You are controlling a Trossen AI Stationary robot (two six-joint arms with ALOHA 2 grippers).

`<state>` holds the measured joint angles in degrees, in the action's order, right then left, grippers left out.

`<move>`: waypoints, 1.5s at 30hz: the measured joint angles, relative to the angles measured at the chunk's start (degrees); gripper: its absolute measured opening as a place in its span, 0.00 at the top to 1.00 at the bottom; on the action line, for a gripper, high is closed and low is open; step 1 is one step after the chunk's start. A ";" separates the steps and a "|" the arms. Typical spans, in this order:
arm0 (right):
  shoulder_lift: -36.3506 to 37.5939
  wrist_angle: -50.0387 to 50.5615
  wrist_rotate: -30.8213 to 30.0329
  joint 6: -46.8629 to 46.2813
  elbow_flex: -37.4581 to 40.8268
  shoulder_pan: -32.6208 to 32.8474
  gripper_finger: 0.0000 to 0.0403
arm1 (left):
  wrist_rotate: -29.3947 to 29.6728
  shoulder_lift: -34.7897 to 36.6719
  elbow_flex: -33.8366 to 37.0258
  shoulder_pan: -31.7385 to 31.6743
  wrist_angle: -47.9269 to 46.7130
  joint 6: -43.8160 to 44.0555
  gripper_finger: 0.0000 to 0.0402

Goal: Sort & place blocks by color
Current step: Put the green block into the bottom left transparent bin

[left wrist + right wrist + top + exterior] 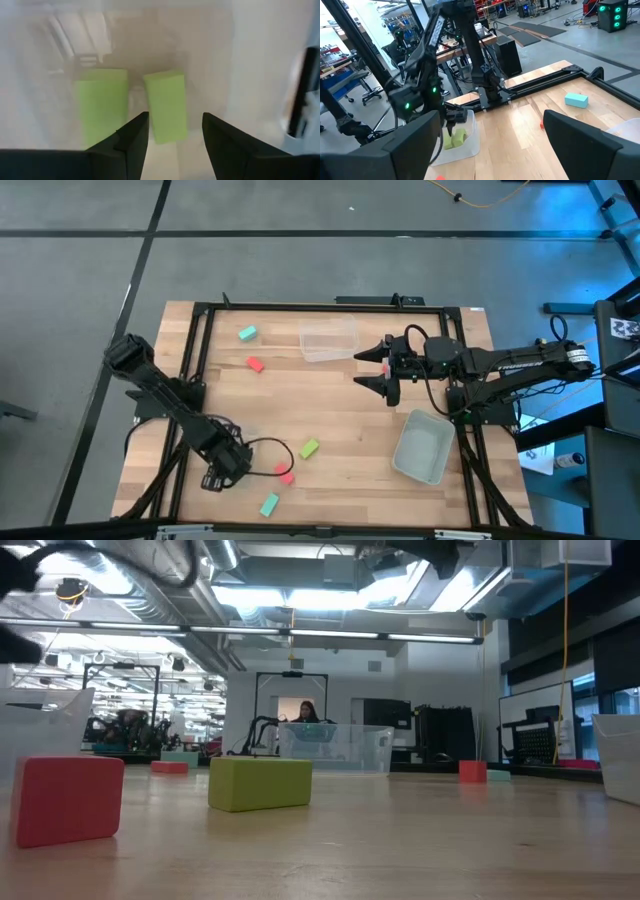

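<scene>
Two green blocks (165, 105) lie in a tub (470, 145) under the left gripper (172, 132), fingers apart. Right gripper (378, 367) hangs open mid-table, holding nothing.

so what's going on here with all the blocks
The left gripper hangs open over a clear tub on the left side of the table, with two lime green blocks lying inside it. A third green block, three red blocks and three teal blocks lie loose on the table. The right gripper is open above the table between two other tubs.
</scene>
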<state>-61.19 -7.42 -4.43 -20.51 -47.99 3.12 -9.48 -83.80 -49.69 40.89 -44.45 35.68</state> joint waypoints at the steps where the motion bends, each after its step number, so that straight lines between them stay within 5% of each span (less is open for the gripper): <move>1: 0.00 0.00 0.00 0.00 0.00 0.00 0.11 | 0.58 1.92 -0.02 -0.50 -0.95 0.03 0.56; 10: 0.00 -0.06 -0.02 0.04 0.00 0.00 0.11 | 5.62 23.36 -2.06 -6.38 -4.96 8.31 0.56; 14: 0.00 -0.07 -0.02 -0.04 0.00 0.00 0.11 | 25.12 31.26 -6.60 -9.26 -1.63 11.85 0.56; 18: 0.00 -0.04 -0.02 -0.02 0.00 0.00 0.11 | 47.67 36.03 -7.58 -11.29 9.50 3.20 0.56; 22: 0.00 -0.04 -0.02 -0.20 0.00 0.01 0.11 | 56.11 38.16 -7.58 -13.19 16.40 -7.76 0.56; 26: 0.00 -0.04 -0.02 -0.07 0.00 0.02 0.11 | 55.68 38.41 -7.58 -14.92 17.88 -13.07 0.56; 31: 0.00 -0.04 -0.01 -0.11 0.00 0.02 0.11 | 48.50 38.36 -7.12 -18.35 21.05 -14.85 0.57; 38: 0.00 -0.02 0.02 0.09 0.00 0.01 0.11 | 36.63 38.06 -1.19 -24.84 39.52 -19.87 0.57; 45: 0.00 -0.02 0.05 -1.49 0.00 0.01 0.11 | 31.13 35.49 -0.56 -29.43 41.21 -19.55 0.57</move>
<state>-61.19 -7.44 -4.37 -22.00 -47.99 3.12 21.65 -48.31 -50.25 11.46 -3.24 16.13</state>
